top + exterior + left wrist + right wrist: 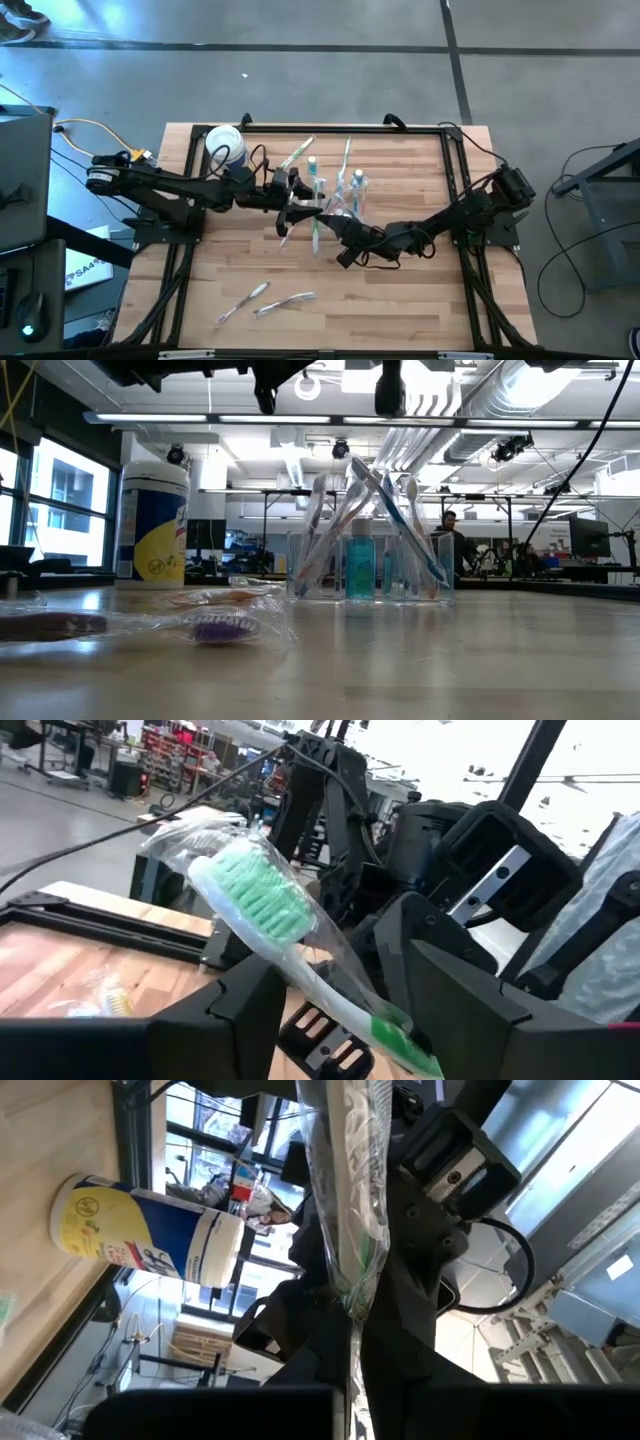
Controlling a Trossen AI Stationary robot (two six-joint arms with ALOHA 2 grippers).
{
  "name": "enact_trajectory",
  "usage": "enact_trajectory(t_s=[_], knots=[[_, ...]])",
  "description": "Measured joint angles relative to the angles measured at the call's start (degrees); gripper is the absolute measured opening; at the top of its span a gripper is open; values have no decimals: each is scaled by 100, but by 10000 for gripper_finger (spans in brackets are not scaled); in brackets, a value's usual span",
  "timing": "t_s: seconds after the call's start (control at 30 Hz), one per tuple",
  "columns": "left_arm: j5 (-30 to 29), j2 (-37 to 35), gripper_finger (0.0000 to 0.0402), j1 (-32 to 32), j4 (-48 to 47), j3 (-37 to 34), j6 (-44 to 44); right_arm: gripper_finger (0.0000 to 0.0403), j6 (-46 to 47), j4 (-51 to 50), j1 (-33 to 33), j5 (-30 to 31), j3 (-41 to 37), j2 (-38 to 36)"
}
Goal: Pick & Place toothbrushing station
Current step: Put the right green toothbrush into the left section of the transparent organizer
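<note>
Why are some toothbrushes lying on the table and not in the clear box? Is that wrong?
A bit odd, yes: two wrapped toothbrushes lie flat on the wooden table, far from the clear holder where others lean. Another wrapped one is up between both grippers.

Your left arm reaches in from the left, stretched nearly level toward the middle, and its claw (pixel 297 203) has its fingers parted. Your right arm comes in from the right, elbow bent low, forearm angled toward the middle. Its claw (pixel 333 222) is closed, tip close by the left claw.
</note>
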Motion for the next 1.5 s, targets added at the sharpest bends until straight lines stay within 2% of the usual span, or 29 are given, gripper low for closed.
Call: enact_trajectory(t_s=[0.17, 0.47, 0.7, 1.1, 1.2, 1.27, 1.37, 1.5], knots=[[-97, 0, 161, 0, -33, 0, 125, 4, -9, -61, 0, -4, 0, 2], [-73, -7, 17, -9, -16, 0, 452, 4, -7, -433, -7, 193, -7, 4], [-75, -2, 10, -4, 21, -1, 478, 8, 839, -416, 57, 242, -4, 4], [-115, -83, 10, 4, -55, -2, 417, 10, 448, -180, 522, 1018, -4, -112], [-126, -171, 10, 4, -211, 0, 436, 10, 454, 306, 678, 1649, 0, -213], [-198, -214, 10, 4, -283, -3, 555, 10, 436, 1007, 791, 2187, -4, -231], [-103, -302, 10, 1, -386, -8, 817, 9, 290, 2130, 867, 2687, -2, -398], [350, -462, 10, 0, -331, 0, 992, 5, 389, 2818, 806, 2793, -2, -776]])
